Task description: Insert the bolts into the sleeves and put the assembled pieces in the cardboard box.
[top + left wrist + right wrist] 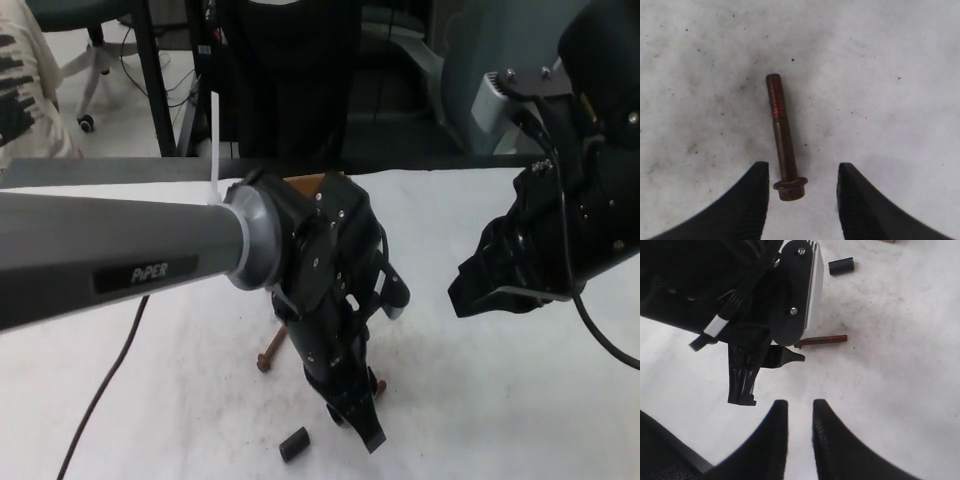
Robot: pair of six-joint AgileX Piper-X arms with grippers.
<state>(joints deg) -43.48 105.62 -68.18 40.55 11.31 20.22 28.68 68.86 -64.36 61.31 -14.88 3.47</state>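
A copper-coloured bolt (782, 135) lies flat on the white bench. My left gripper (802, 200) hangs just above it, open, with the bolt's flanged head between the two fingertips. In the high view this gripper (355, 420) points down at the bench's middle front. A second bolt (270, 350) lies just to its left and a short black sleeve (293, 443) just in front. The right wrist view looks at a bolt (820, 341) beside the left arm and the sleeve (841, 266) beyond. My right gripper (800, 440) hovers off to the right, fingers slightly apart, holding nothing.
The cardboard box (320, 182) stands at the back of the bench, mostly hidden behind the left arm. A dark cable (100, 390) trails over the bench's left part. The right arm (530, 260) hangs over the right side.
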